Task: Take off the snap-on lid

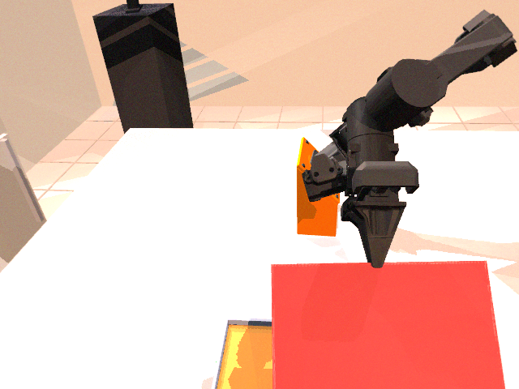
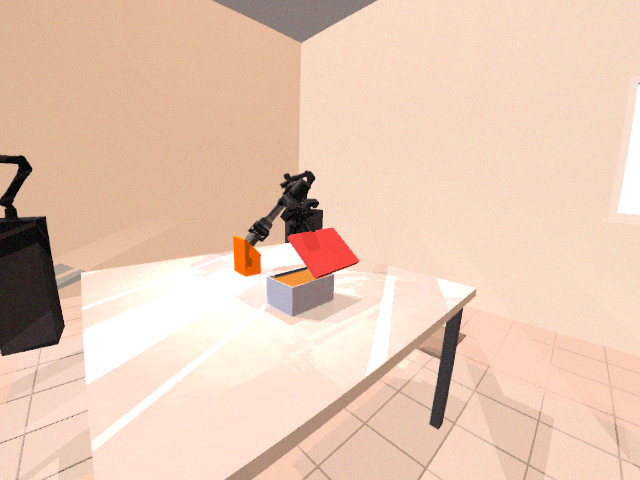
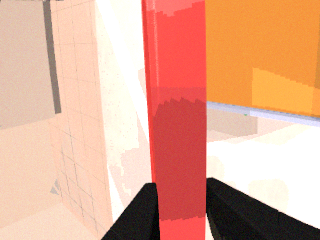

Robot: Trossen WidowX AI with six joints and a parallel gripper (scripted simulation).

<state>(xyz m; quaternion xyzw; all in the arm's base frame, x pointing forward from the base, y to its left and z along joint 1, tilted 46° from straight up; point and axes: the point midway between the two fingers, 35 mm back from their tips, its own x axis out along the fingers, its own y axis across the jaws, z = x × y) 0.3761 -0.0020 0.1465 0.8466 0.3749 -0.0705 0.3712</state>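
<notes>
The red lid (image 1: 389,327) (image 2: 323,251) (image 3: 180,125) is off its seat and steeply tilted above the box, its raised edge toward the arm. My gripper (image 1: 377,264) (image 2: 311,230) (image 3: 179,190) is shut on that edge, with one finger on either side in the wrist view. The blue-grey storage box (image 1: 251,322) (image 2: 312,298) (image 3: 260,110) stands upright on the table, with its orange inside partly exposed. The lid is shifted to the right over the box and hides much of it in the top view. Whether the lid's lower edge touches the rim I cannot tell.
An orange wedge-shaped block (image 1: 312,221) (image 2: 245,263) stands on the table (image 1: 167,230) (image 2: 206,372) behind the box, beside the arm's lower links. A tall black pillar (image 1: 142,83) (image 2: 28,289) stands beyond the table. The table's right edge shows in the exterior view.
</notes>
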